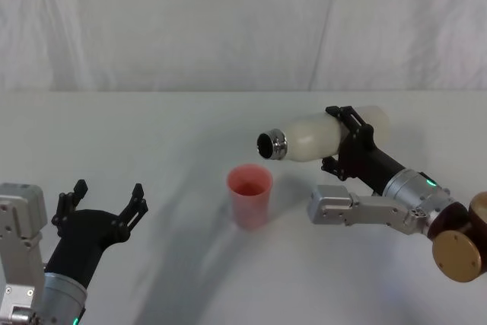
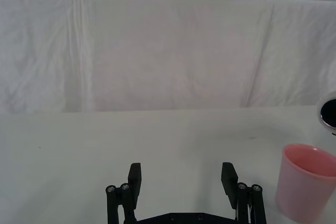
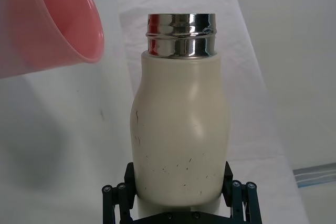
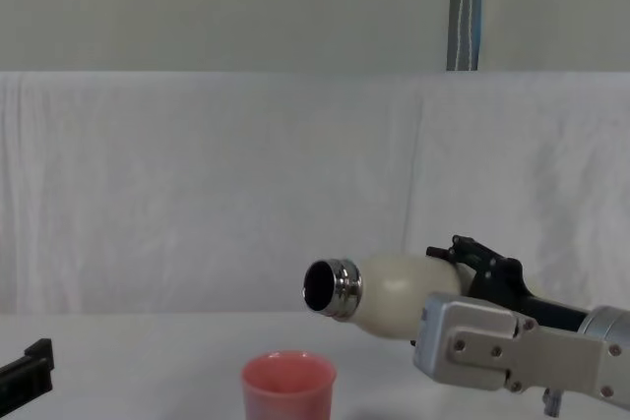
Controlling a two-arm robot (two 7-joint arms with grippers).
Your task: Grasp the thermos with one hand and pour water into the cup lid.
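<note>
Right pincer (image 1: 342, 141) sideways, thermos (image 1: 319, 136) tipped

The cup lid (image 1: 249, 194) stands upright on the bench (image 1: 175, 135), near its middle. The thermos (image 1: 323, 135) hangs in the air at the lid's 2 o'clock, lying almost level, its open neck pointing toward 9 o'clock and sitting above and just right of the lid's rim. The right tool (image 1: 346, 140) clamps the thermos body. The left tool (image 1: 101, 201) hovers at the lid's 9 o'clock, well apart, jaws spread.
</note>
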